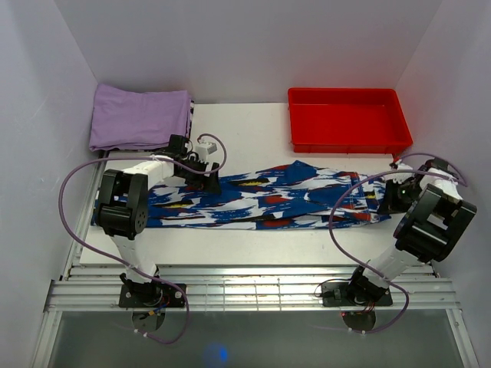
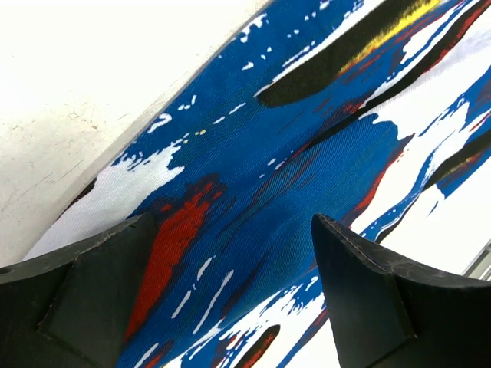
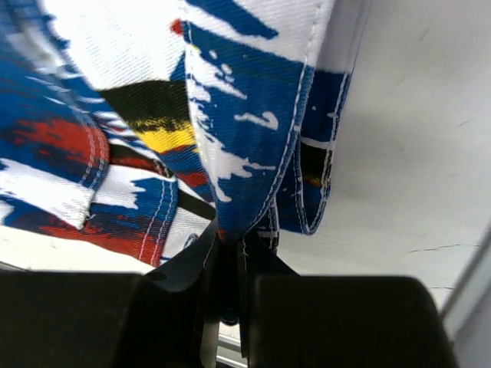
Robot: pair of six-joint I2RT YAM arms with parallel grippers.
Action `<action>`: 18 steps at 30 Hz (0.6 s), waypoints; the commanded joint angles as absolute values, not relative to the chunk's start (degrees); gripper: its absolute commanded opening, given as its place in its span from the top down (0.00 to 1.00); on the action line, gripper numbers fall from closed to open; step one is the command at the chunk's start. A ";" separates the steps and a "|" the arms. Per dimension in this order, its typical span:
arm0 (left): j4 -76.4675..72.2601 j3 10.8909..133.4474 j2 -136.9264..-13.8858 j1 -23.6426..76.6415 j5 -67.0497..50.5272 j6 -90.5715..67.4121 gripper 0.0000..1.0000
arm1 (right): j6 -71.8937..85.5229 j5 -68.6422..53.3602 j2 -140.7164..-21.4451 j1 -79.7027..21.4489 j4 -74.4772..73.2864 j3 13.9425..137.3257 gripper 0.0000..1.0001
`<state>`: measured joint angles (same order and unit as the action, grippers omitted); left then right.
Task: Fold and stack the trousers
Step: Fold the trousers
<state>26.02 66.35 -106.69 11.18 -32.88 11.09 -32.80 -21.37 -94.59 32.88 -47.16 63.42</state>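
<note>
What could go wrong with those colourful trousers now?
The right gripper pinches only a thin hem of the trousers, so it might slip out when pulled. The left gripper sits open over them, gripping nothing. If only one end lifts, the trousers could drag and bunch up.

Item count, bench as seen from above.

- Trousers (image 1: pixel 253 198): 1 pair, printed blue, white, red and black.
- Folded lilac cloth (image 1: pixel 138 116): 1.
- Red tray (image 1: pixel 349 145): 1.
- White table (image 1: pixel 253 123): 1.
- Arms: 2, namely the left arm (image 1: pixel 126 203) and the right arm (image 1: pixel 430 222).
- Grippers: 2, one per arm, namely the left gripper (image 1: pixel 209 184) and the right gripper (image 1: pixel 391 201).
- Left wrist view: 2 fingers (image 2: pixel 368 291).
- Right wrist view: likewise 2 fingers (image 3: pixel 345 322).

Garments and cloths together: 2 pieces. Containers: 1.
</note>
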 commanded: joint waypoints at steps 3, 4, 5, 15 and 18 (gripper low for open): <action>29.27 60.91 -111.89 8.61 -19.07 14.94 0.02 | -36.83 -13.53 -99.22 34.72 -41.30 59.67 0.91; 29.44 60.65 -111.10 8.53 -19.86 15.72 0.02 | -37.52 -14.23 -99.66 34.72 -42.53 60.29 0.83; 29.53 60.38 -110.05 8.53 -20.82 16.52 0.02 | -37.88 -15.37 -99.58 34.72 -43.67 60.90 0.63; 31.90 73.63 -97.46 12.56 -33.84 24.52 0.03 | -42.10 -27.23 -89.30 32.35 -49.83 73.64 0.26; 31.73 83.74 -103.96 17.04 -36.38 21.37 0.04 | -40.71 -33.38 -89.47 27.61 -51.07 76.29 0.25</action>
